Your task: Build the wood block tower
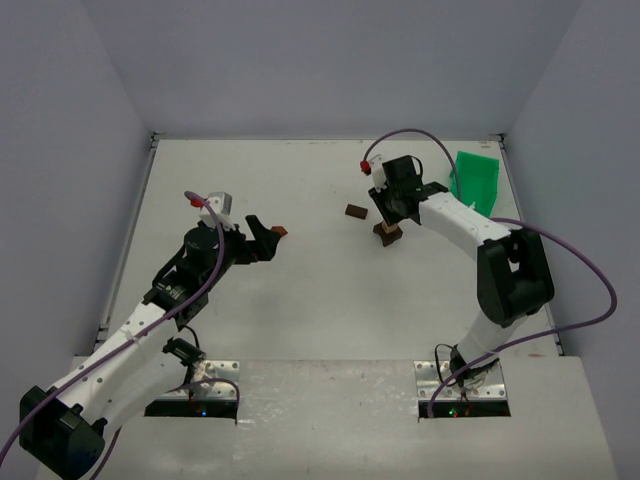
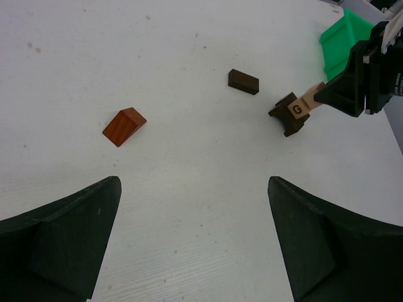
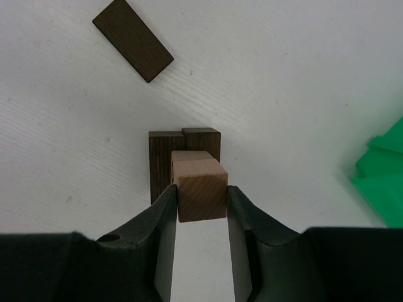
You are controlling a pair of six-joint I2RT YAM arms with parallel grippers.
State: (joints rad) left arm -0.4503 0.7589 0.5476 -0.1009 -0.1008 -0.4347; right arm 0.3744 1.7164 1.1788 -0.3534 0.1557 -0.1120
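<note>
Light tan block (image 3: 200, 192): clamped between the fingers of the right gripper (image 3: 201, 189); one face bears the letter G; it sits tilted over the dark notched block, and whether they touch cannot be told.
Dark notched block (image 3: 160, 163): on the table (image 1: 300, 300), right of centre in its far half, directly under the tan block.
Dark flat block (image 3: 132, 39): lying flat, near the notched block on its left and slightly farther, apart from it.
Reddish-brown wedge (image 2: 124, 126): left of centre, alone on the table, just beyond the left gripper's fingertips.
Left gripper (image 2: 194, 182): fingers spread wide, holding nothing.
Green bin (image 1: 478, 180): far right corner, beyond the right gripper.
</note>
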